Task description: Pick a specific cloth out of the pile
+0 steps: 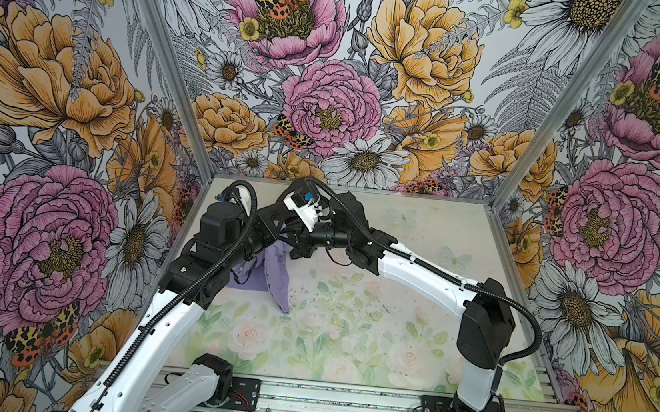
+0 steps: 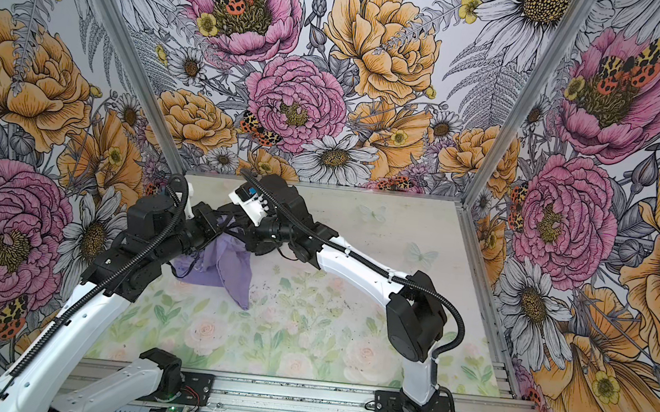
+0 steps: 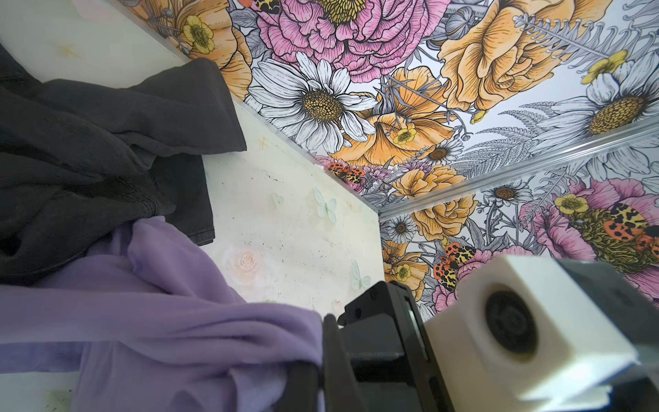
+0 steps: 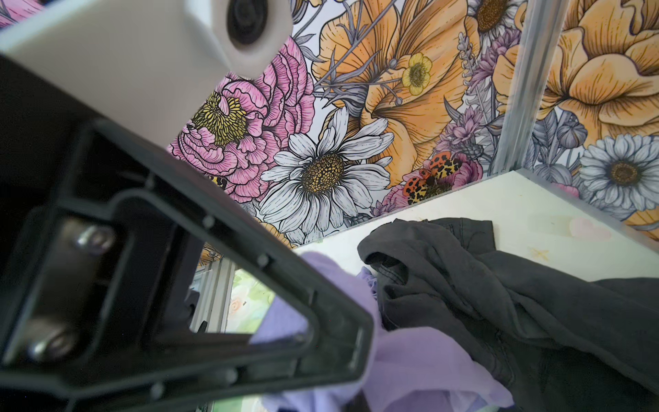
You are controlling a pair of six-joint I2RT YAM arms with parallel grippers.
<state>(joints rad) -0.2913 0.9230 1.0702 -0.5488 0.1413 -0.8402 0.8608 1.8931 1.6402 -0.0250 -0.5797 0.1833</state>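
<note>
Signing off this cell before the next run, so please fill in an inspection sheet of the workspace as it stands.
Surface: floral-print tabletop, dark specks scattered mid-table.
Job's things: lavender shirt lifted at one end, tail drooping to the table; dark grey garments heaped behind it.
Clutter: nothing seen.
Grippers: right gripper shut on the lavender shirt; left gripper beside it, jaws hidden.
Cables: black conduit along each arm; thin wires at the base rail.
Surroundings: flowered walls, aluminium frame posts.
</note>
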